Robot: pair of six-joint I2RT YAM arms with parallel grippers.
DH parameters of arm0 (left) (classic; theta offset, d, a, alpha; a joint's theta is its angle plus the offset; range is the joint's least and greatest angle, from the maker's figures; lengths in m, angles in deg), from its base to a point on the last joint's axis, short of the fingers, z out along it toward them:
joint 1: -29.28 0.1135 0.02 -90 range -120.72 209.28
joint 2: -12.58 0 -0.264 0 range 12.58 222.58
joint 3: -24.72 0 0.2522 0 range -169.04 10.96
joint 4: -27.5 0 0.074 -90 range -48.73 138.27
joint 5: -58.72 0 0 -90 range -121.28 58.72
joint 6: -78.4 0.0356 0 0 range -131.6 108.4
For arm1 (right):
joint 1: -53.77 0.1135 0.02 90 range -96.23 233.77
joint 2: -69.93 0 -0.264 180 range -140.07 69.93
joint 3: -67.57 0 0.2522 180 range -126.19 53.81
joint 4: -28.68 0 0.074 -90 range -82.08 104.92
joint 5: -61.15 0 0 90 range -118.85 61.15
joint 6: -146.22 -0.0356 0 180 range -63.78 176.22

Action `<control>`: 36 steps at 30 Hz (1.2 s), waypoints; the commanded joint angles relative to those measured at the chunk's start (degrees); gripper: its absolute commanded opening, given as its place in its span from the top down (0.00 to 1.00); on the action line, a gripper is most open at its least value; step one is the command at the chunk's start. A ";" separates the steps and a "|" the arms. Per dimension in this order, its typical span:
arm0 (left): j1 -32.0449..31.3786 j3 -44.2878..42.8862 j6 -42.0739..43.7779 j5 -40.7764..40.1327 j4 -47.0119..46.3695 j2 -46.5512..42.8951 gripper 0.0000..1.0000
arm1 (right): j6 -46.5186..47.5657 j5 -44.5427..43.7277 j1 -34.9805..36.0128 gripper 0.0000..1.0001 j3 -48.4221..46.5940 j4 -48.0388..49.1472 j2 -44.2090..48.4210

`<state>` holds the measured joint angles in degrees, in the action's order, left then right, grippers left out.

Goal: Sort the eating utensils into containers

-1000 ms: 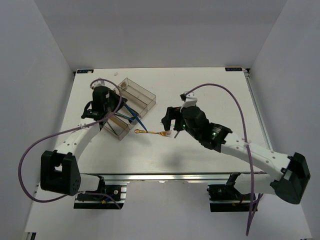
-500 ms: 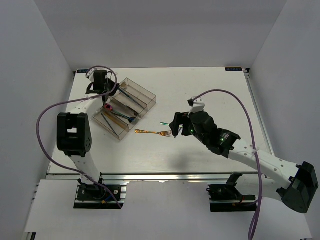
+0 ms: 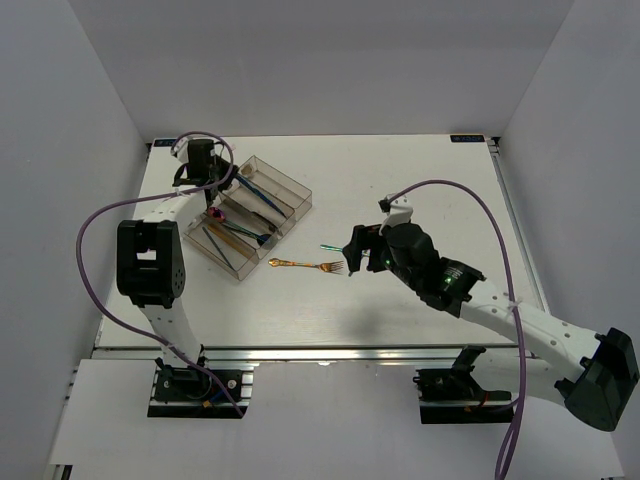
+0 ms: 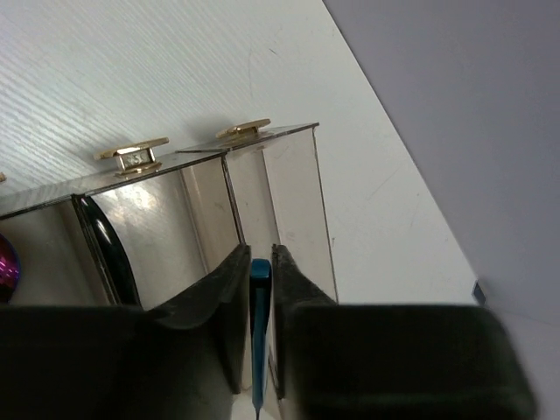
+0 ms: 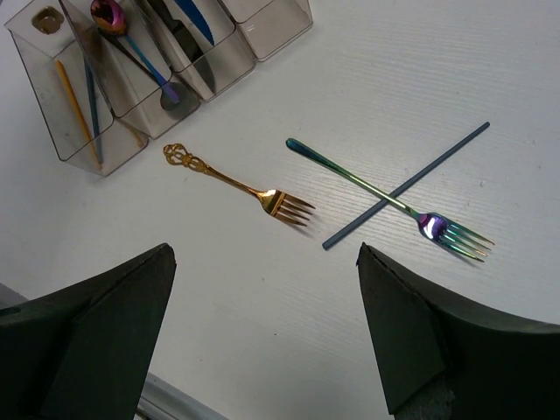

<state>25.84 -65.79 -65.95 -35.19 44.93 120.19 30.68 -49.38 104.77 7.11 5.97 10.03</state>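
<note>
My left gripper (image 3: 220, 184) is at the far left end of the clear organiser tray (image 3: 300, 196) and is opening to let go of a slim blue utensil (image 4: 260, 324) over a narrow compartment (image 4: 297, 201). The tray holds a black utensil (image 4: 105, 254), a purple-rainbow spoon (image 5: 131, 44), a blue knife (image 5: 194, 19) and gold and blue chopsticks (image 5: 74, 96). My right gripper (image 5: 267, 332) is open and empty above the table. A gold fork (image 5: 236, 182), a rainbow fork (image 5: 385, 197) and a blue-grey chopstick (image 5: 407, 185) crossing under that fork lie on the table ahead of it.
The gold fork (image 3: 305, 265) lies just right of the tray's near end. White walls close in the table on the left, right and back. A metal rail (image 3: 330, 352) runs along the near edge.
A second ago my left arm reached over the tray's middle; it now stretches to the tray's far left end. My right gripper has drifted slightly right and nearer. Little moved in the last half second.
</note>
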 commanded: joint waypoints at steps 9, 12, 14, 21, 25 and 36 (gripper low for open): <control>0.45 0.37 -0.06 -0.67 -2.17 -3.19 0.26 | 1.46 1.37 -0.55 0.11 0.90 3.06 0.31; 0.45 0.11 0.38 -0.84 -1.47 -6.18 0.19 | 1.72 1.29 -0.64 0.11 1.17 3.68 -0.13; 0.46 -0.06 1.78 -2.06 0.29 -9.94 0.15 | 2.33 1.37 -0.73 0.11 0.91 3.50 -0.74; 0.37 0.55 9.34 -7.16 11.17 -24.80 0.02 | 7.15 5.76 -0.82 0.11 -1.81 3.15 -7.06; 0.45 3.27 15.92 -7.61 19.17 -35.68 0.02 | 13.74 11.73 -0.82 0.11 -4.80 1.84 -11.98; 0.45 28.89 25.69 -8.14 22.45 -58.55 0.02 | 38.35 26.77 -0.82 0.13 -17.44 -1.15 -31.67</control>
<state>25.86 -43.47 -44.18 -42.35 64.99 66.32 57.98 -27.50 104.03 -5.74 5.16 -17.43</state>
